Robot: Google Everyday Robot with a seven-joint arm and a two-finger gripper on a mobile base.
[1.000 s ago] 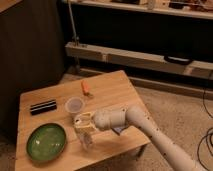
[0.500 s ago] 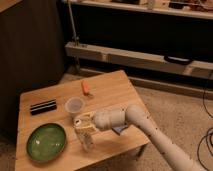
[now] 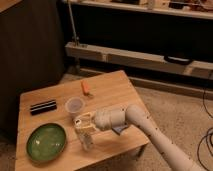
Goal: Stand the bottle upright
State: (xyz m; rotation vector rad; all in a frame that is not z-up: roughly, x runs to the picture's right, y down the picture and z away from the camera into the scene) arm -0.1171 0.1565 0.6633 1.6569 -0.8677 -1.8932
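Observation:
The bottle (image 3: 86, 140) is small, clear and slim, and stands about upright on the wooden table (image 3: 107, 92) near its front edge. My gripper (image 3: 83, 126) is at the end of the white arm (image 3: 150, 130), which reaches in from the right. It sits right at the bottle's top and hides the cap. The bottle's lower part shows below the gripper and rests on the tabletop.
A translucent whitish cup (image 3: 74, 106) stands just behind the gripper. A green plate (image 3: 46, 141) lies at the front left, a black flat object (image 3: 43, 106) at the left, and a small orange item (image 3: 85, 88) further back. Shelving and a dark wall are behind the table.
The gripper has stayed almost still; the bottle stays in the same spot under it.

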